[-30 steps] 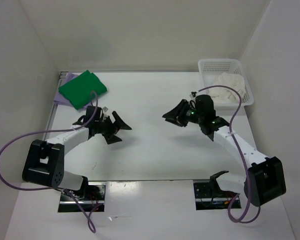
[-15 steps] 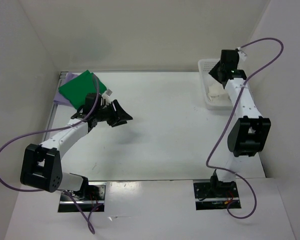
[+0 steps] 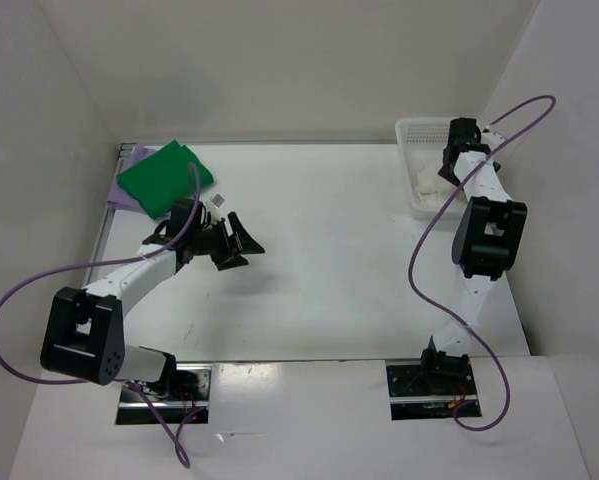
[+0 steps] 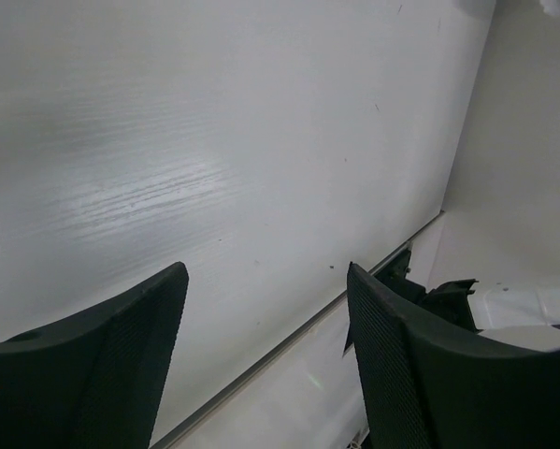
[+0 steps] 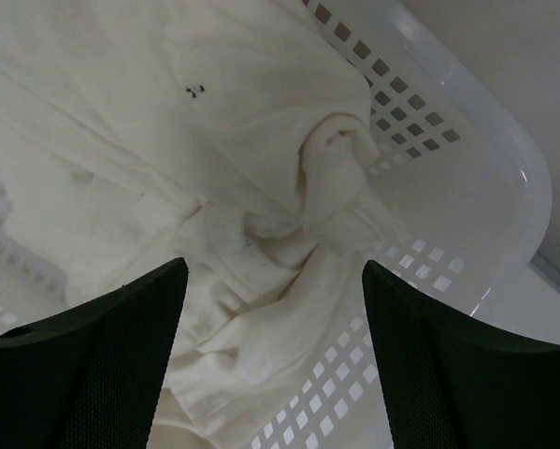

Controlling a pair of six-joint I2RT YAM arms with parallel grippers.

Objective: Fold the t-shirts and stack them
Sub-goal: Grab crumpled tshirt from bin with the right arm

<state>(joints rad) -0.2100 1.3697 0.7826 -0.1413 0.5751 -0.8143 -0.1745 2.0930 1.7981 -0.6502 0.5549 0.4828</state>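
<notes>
Far left, the green t-shirt [image 3: 164, 178] lies folded on the lavender t-shirt [image 3: 127, 160] in the desk [image 3: 329, 210] corner, so two look done. My left hand [image 3: 241, 250] has barely shifted, spread wide over bare desk, holding nothing. Over on the right, big change: my right hand [image 5: 273, 271] has swung off the desk centre and is now dipping into the mesh basket [image 3: 411, 130], fingers apart above the crumpled white t-shirt [image 5: 167, 122], the only thing inside. Last shirt, I reckon.

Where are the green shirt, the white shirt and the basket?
green shirt [image 3: 164, 178]: top external view, middle of its top face.
white shirt [image 5: 158, 131]: right wrist view, crumpled middle.
basket [image 3: 419, 130]: top external view, far mesh wall.
</notes>
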